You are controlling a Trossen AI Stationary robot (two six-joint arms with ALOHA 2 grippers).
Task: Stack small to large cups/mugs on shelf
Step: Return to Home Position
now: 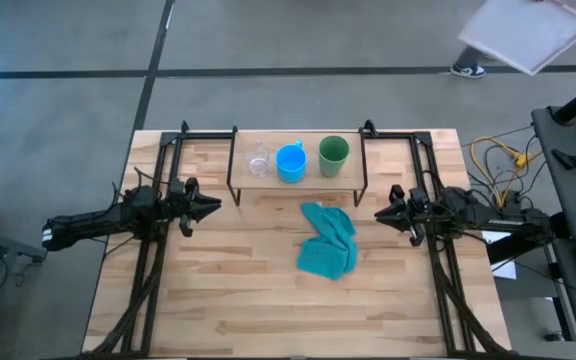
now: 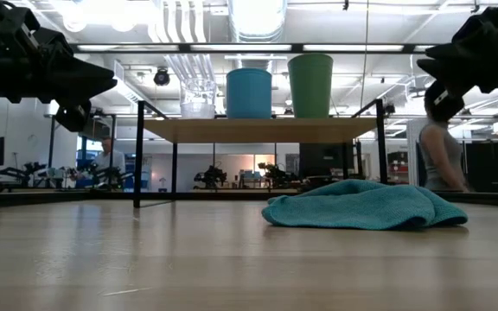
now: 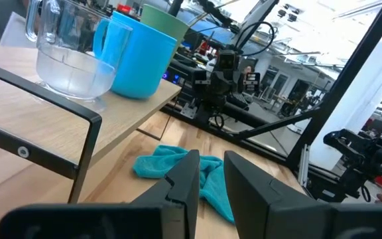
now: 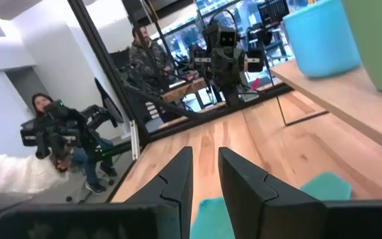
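Note:
Three vessels stand in a row on the shelf's [image 1: 308, 181] wooden board: the clear glass cup [image 1: 258, 160] on the left, the blue mug [image 1: 290, 162] in the middle, the green cup [image 1: 333, 155] on the right. In the low view the glass cup [image 2: 198, 98], blue mug [image 2: 249, 92] and green cup [image 2: 310, 85] rest on their bases on the board [image 2: 258, 130]. My left gripper [image 1: 214, 204] hovers left of the shelf, slightly open, touching nothing. My right gripper [image 1: 379, 212] hovers right of it, also slightly open and holding nothing.
A crumpled teal cloth [image 1: 328, 240] lies on the table in front of the shelf, between the two grippers. Black frame bars [image 1: 158, 200] run along both table sides. People sit beyond the table [image 4: 52, 133], and one stands behind it [image 2: 443, 147].

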